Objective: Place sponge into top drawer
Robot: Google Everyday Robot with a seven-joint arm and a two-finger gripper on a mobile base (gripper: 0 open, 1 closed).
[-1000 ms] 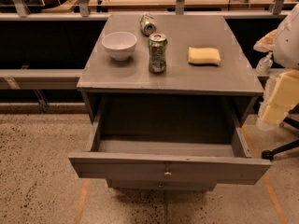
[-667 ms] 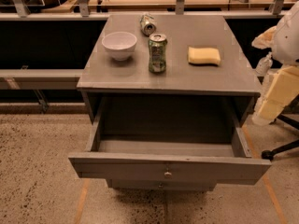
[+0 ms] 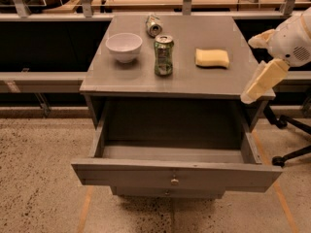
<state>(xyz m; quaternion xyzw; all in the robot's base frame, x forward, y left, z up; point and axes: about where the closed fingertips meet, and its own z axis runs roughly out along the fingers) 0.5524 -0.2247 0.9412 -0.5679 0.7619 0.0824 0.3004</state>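
Observation:
The pale yellow sponge [image 3: 212, 58] lies flat on the right side of the grey cabinet's top [image 3: 194, 81]. The top drawer [image 3: 175, 174] is pulled out wide, and its inside shows nothing in it. Its small round knob [image 3: 174, 181] is centred on the front panel. My gripper [image 3: 249, 72] is at the cabinet's right edge, to the right of the sponge and apart from it. Its two pale yellow fingers [image 3: 263, 79] are spread open and hold nothing.
A white bowl [image 3: 124, 46] stands at the top's left. A green soda can [image 3: 164, 55] stands upright in the middle, and a second can [image 3: 154, 25] lies on its side behind it. A lower drawer front [image 3: 167, 193] sits under the open drawer. A black chair base [image 3: 289, 154] is on the floor at the right.
My gripper has moved left and a little down, from beside the cabinet to its right edge. The sponge, the cans, the bowl and the drawer have not moved.

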